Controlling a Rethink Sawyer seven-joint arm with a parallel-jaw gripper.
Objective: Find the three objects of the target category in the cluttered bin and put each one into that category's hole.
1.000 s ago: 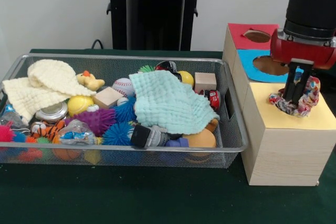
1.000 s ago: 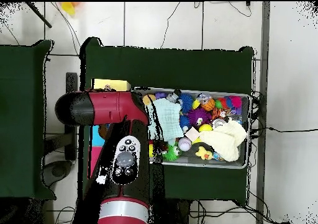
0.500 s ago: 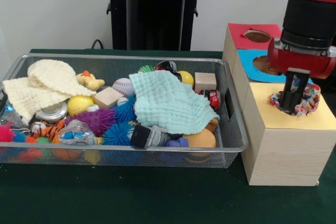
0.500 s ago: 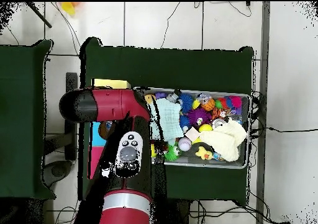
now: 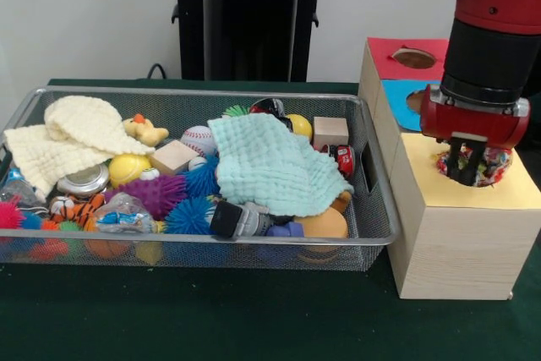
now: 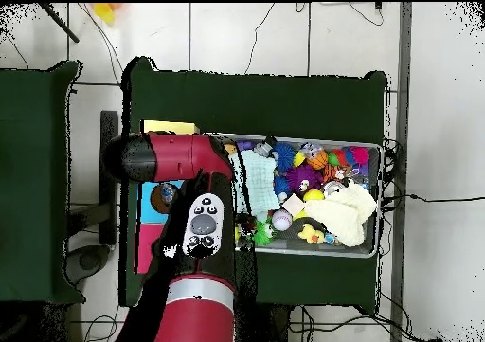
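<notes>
Your gripper [image 5: 466,173] sits low over the yellow panel [image 5: 499,196] of the wooden box [image 5: 448,243], right of the wire bin [image 5: 372,209]. Its two dark fingers [image 5: 475,161] are close together, pinching the multicolored cloth bundle [image 5: 494,164], which is mostly sunk into the yellow panel's hole; only its top shows around the fingers. Farther back on the box you see the blue panel [image 5: 397,99] with its round hole and the red panel [image 5: 385,57] with its hole.

In the bin: mint washcloth [image 5: 270,162] spread over the right-center, cream washcloth [image 5: 63,137] bunched at far left. Rubber duck [image 5: 144,130] just right of the cream cloth, baseball [image 5: 199,139] beside it, yellow ball [image 5: 127,168] nearer. Purple spiky ball [image 5: 156,194] and blue spiky ball [image 5: 188,216] in the near middle. Wooden cube [image 5: 330,132] at far right, red toy car [image 5: 344,159] just near it. Tiger toy [image 5: 76,209] at near left.

From overhead, the arm [image 6: 194,253] covers the box; you can't see the gripper there.
</notes>
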